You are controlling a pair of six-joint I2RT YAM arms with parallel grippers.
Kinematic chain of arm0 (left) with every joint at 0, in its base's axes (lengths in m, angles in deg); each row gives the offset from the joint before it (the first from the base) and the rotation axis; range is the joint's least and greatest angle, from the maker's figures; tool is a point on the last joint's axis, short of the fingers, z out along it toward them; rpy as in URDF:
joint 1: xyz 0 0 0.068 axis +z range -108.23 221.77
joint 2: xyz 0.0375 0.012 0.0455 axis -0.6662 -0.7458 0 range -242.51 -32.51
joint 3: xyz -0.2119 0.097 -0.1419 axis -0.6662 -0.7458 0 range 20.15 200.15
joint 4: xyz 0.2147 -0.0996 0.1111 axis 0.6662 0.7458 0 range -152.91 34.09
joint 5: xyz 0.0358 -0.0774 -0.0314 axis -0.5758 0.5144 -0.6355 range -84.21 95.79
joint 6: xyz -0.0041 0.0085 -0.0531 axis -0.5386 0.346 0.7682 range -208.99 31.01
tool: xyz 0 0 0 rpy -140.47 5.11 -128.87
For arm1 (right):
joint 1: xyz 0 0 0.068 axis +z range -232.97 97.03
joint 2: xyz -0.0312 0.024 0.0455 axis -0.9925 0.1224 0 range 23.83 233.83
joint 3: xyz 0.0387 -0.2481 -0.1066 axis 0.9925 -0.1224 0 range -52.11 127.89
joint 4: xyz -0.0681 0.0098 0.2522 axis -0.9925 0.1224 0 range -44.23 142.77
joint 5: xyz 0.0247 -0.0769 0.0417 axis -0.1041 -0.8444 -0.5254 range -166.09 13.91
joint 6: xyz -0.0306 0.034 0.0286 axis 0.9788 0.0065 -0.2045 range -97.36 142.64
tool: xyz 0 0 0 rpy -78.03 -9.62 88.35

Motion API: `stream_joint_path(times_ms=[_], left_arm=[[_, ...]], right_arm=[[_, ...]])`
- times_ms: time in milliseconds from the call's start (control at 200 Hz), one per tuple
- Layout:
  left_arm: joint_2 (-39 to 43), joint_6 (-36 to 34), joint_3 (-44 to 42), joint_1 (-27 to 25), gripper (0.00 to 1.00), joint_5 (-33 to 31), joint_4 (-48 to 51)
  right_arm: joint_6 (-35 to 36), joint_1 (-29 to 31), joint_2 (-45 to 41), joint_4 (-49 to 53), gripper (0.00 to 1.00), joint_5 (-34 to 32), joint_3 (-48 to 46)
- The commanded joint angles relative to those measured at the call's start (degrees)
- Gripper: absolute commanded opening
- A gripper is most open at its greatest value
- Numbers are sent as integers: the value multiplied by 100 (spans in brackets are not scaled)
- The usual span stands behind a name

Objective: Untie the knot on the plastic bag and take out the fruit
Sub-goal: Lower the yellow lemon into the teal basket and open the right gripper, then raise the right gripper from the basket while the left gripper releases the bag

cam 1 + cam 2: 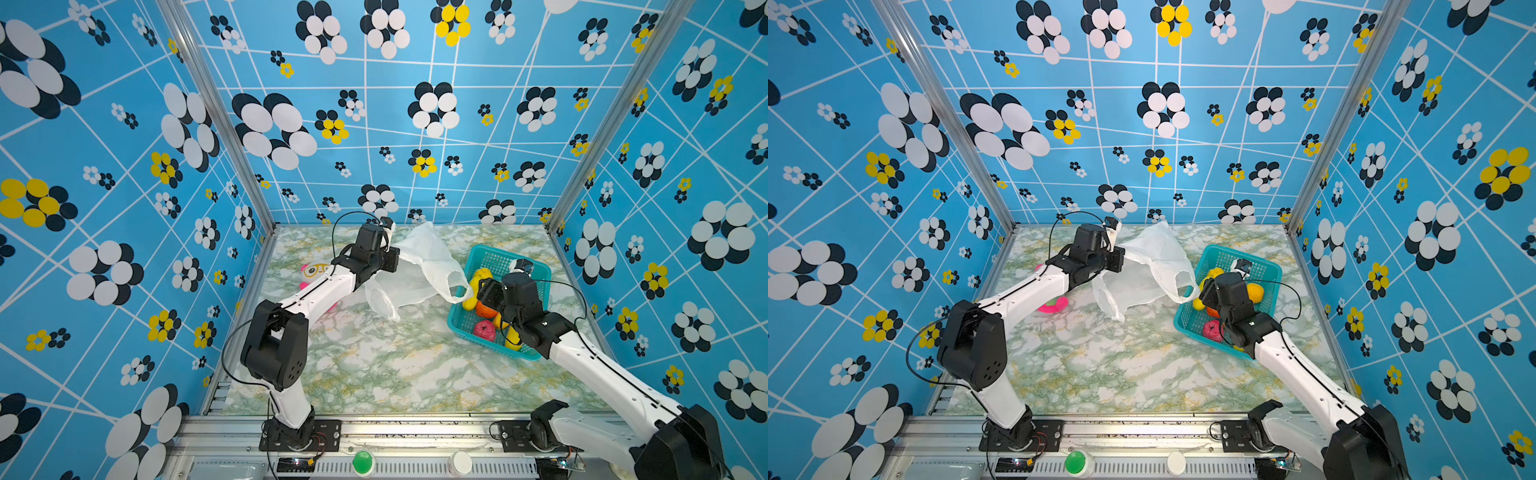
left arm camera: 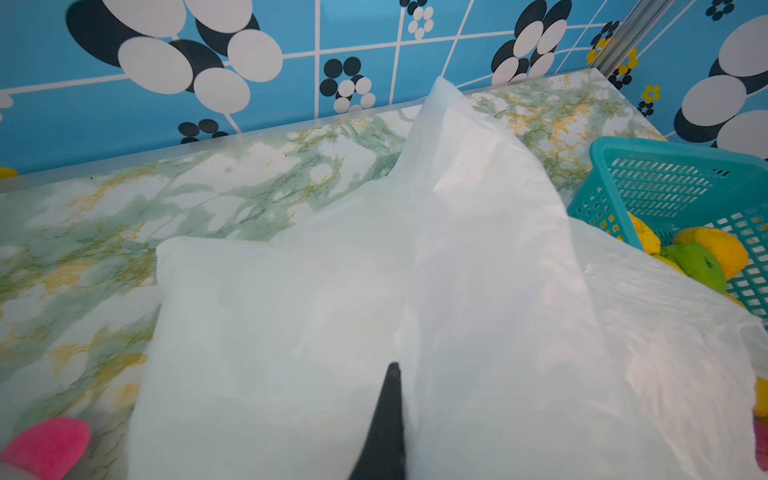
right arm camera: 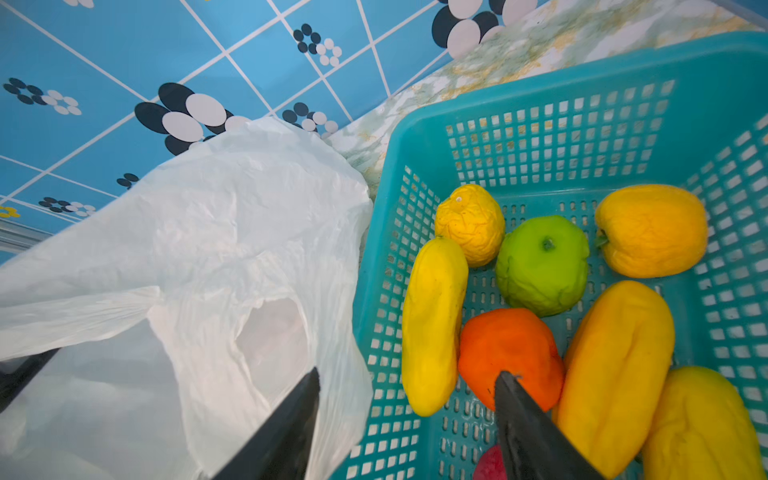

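1. Right wrist view first: the right gripper (image 3: 409, 374) stands wide open, 2 black fingers apart and nothing gripped. 1 finger is over the plastic bag (image 3: 232, 232) and 1 over an orange piece, with the near wall of the teal basket (image 3: 582, 70) between them.
2. And the fruit (image 3: 540, 266) sits in that basket, 8 pieces on show: green in the middle, round yellows beyond it, oblong yellows alongside, and a pink-red one barely peeking in at the frame's edge.
3. Over to the left gripper (image 1: 388, 225): it is pinched tight on the bag's plastic, holding it up near the back wall. In the left wrist view the closed fingers show as 1 dark wedge, with white film draped past both sides.
4. From that grip the plastic bag (image 1: 419, 266) hangs limp and see-through down to the marble table (image 1: 374, 365), with 1 handle loop lying open against the basket's rim.
5. In the way: the left arm lies across the plush toy (image 1: 313, 272) and hides most of it, and the right arm covers part of the fruit in both top views.
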Motion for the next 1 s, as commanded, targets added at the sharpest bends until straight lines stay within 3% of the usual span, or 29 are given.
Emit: stream_joint_path(times_ms=[0,80,145,265,405,625,750,800,945,994], left_arm=[[138,111,14,-106,24,-156,-301],[420,98,-154,-202,70,-286,-448],[592,101,-49,-269,100,-329,-222],[937,259,195,-353,99,-236,311],[1712,732,-79,-388,99,-77,658],[3211,1264,-1212,-390,99,16,1113],[3301,1357,-1747,-373,100,-42,799],[3038,1302,-1603,-370,89,-119,857],[1957,963,-490,-373,15,-105,1242],[1609,871,-65,-373,3,-183,1350]], right_arm=[[121,-12,-199,555,67,-300,-117],[159,-6,-422,685,67,-262,-150],[249,-8,-630,792,72,-174,-155],[217,-6,-996,1334,84,-200,42],[-96,-6,-1544,1734,98,-513,143],[-419,-5,-2524,1808,99,-725,229],[-658,-14,-2500,1891,99,-790,548],[-753,-5,-2355,1938,99,-754,728],[-690,-11,-1721,1671,99,-649,1234],[-507,-6,-1479,1470,99,-746,1373]])
